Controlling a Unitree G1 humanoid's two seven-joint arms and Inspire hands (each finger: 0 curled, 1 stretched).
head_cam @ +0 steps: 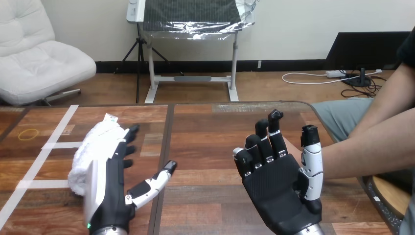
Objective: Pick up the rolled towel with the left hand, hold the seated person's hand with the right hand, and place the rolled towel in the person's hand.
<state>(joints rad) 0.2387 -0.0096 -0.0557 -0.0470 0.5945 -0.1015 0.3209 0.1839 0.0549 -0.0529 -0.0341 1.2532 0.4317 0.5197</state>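
Observation:
The rolled white towel (90, 149) lies on the table at the left. My left hand (113, 188) stands on edge against the towel's right side, fingers straight along it and thumb stretched out to the right; it is open and grips nothing. My right hand (274, 188) is raised palm towards me, with relaxed fingers and an upright thumb. The person's forearm (367, 149) reaches in from the right and passes behind my right thumb and palm. The person's hand is hidden behind my right hand, apart from a sliver of skin between my fingers and thumb.
White tape strips (56, 145) mark the table at the left, and a yellow rubber band (28, 133) lies near the far left edge. A dark seam (166, 147) runs down the table's middle. The table's rounded right edge (337, 142) is next to the person.

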